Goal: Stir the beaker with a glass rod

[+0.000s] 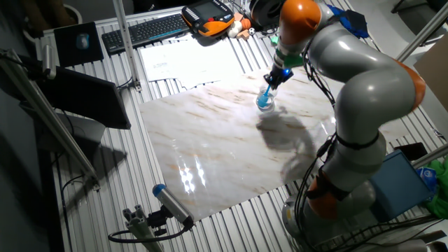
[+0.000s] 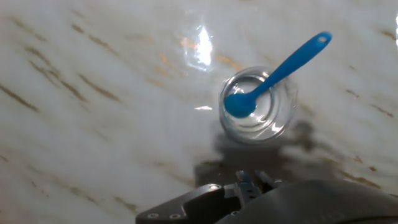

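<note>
Hand view: blue stirrer (image 2: 283, 68) leans in beaker (image 2: 258, 106), hand's opening unclear.

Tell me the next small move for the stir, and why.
Probably shift the gripper toward the upper end of the blue stirrer to grasp it. The stirrer leans on the rim of the beaker, tip inside, and the hand view shows nothing holding it; finger opening is not visible.

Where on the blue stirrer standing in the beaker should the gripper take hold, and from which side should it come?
Probably the free upper end of the blue stirrer, which leans out over the rim of the beaker. Its round lower end sits inside the glass, out of reach. Coming from above, with one finger on each side of the handle, seems safest. The gripper hangs close above.
</note>
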`<state>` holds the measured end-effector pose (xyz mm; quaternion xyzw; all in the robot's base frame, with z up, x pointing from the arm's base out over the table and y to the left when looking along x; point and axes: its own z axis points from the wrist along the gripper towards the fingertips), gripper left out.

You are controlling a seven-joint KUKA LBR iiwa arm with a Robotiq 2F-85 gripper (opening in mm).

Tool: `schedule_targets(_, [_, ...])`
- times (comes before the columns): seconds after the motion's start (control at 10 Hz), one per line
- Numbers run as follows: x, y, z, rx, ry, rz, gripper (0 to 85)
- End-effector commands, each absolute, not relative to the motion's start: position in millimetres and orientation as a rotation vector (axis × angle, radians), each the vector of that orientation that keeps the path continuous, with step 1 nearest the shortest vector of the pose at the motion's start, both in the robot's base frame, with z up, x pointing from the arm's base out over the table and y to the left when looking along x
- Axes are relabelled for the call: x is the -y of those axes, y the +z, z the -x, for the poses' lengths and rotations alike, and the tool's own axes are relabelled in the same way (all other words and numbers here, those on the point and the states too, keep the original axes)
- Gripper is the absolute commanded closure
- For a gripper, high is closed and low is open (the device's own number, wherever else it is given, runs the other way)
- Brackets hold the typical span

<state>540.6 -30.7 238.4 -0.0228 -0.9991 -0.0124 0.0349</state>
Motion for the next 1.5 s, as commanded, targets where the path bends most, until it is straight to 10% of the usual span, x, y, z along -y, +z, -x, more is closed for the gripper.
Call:
schedule_targets(0.0, [37.1,237.3,-557.8,3.07,-0.056,0.086,68.0])
schedule_targets(0.2, [50.6,234.6,-576.4,3.085,-0.057,0.087,68.0])
schedule_targets(0.3, [55.3,233.3,-587.0,3.09,-0.047,0.093,51.0])
schedule_targets(1.0, [77.1,213.9,-614.3,3.122,-0.03,0.111,51.0])
schedule_targets(1.1, [77.2,209.0,-620.6,3.134,-0.043,0.11,34.0])
schedule_targets(1.4, [79.4,195.8,-626.7,3.174,-0.046,0.119,34.0])
